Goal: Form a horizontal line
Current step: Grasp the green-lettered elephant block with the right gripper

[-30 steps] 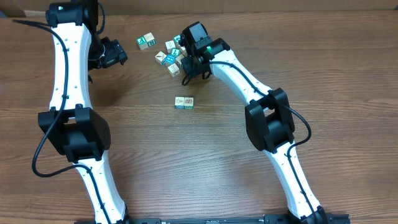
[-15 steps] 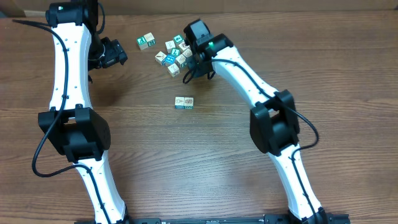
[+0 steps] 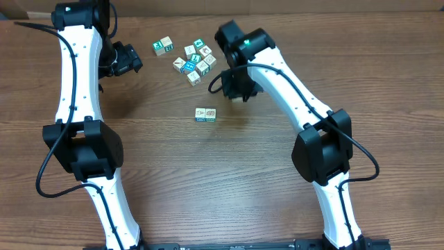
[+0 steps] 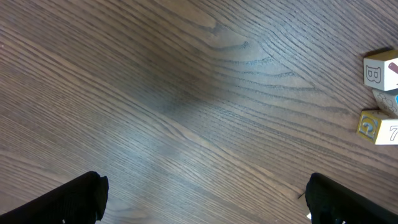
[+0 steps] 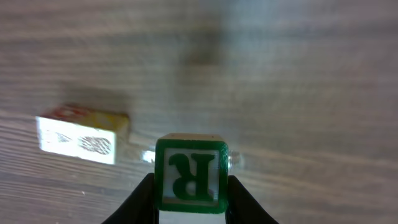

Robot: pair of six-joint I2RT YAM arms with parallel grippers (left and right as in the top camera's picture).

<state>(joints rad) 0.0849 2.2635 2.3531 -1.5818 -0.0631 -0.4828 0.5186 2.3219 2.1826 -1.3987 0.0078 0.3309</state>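
Note:
The horizontal line [image 3: 205, 114] is a short row of two cream-and-teal cubes lying side by side mid-table; in the right wrist view it [image 5: 83, 134] shows at the left. My right gripper [image 3: 236, 90] hovers just right of and behind the row, shut on a cube with a green letter R [image 5: 190, 176], held off the wood between both fingers [image 5: 142, 199]. An irregular bunch of similar cubes [image 3: 195, 61] lies farther back. My left gripper [image 3: 129, 59] stands open at the far left, its fingers [image 4: 68, 199] wide apart over bare wood.
Two cubes sit side by side left of the bunch. In the left wrist view three cubes [image 4: 380, 70] [image 4: 376, 126] show at the right edge. The wooden table [image 3: 208, 180] stretches toward the front between the two arm bases.
My right gripper closed on the R cube at the bunch, lifted it and swung right and toward the row. The left arm has stayed still.

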